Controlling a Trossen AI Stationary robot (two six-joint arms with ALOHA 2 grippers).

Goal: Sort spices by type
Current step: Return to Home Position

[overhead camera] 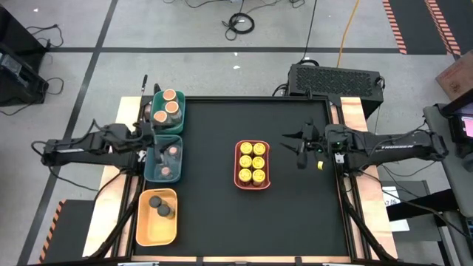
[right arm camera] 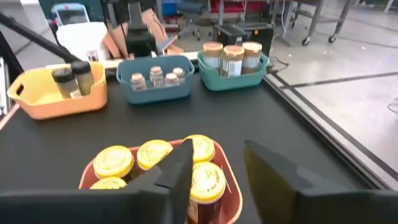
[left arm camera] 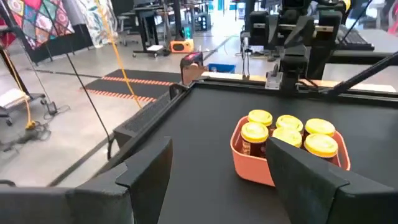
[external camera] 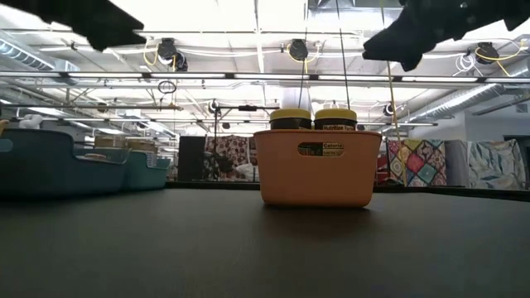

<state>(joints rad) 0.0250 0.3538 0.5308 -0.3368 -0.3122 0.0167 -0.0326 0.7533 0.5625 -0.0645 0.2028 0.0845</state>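
Left claw [overhead camera: 150, 139]: at the left edge of the bench [overhead camera: 214, 214], beside the spot where the green bin [overhead camera: 182, 122] and the teal bin [overhead camera: 179, 159] meet. My fingers [left arm camera: 146, 171] on that side stand apart with nothing between them. Right claw [overhead camera: 298, 150]: over the right part of the bench, near the coral tray [overhead camera: 252, 185] and clear of it, fingers likewise apart and holding nothing. In the low view both arms show only as dark shapes high above the bench top. Contents, as seen from above: six yellow-lidded jars [overhead camera: 258, 162] stand upright in the coral tray, two by three, filling it; the tray sits alone at mid-bench, well apart from the other three. Those three line the left edge in a column. The green bin, farthest back, holds three tan-orange-lidded jars [overhead camera: 174, 108]. The teal bin, just beside it in the middle, holds four small pinkish-brown-lidded jars [right arm camera: 156, 77], upright and side by side. The yellow bin [overhead camera: 157, 230], nearest the front, holds two dark-lidded jars [overhead camera: 164, 211], touching or nearly so, at its back end. I see no jar standing loose on the bench.
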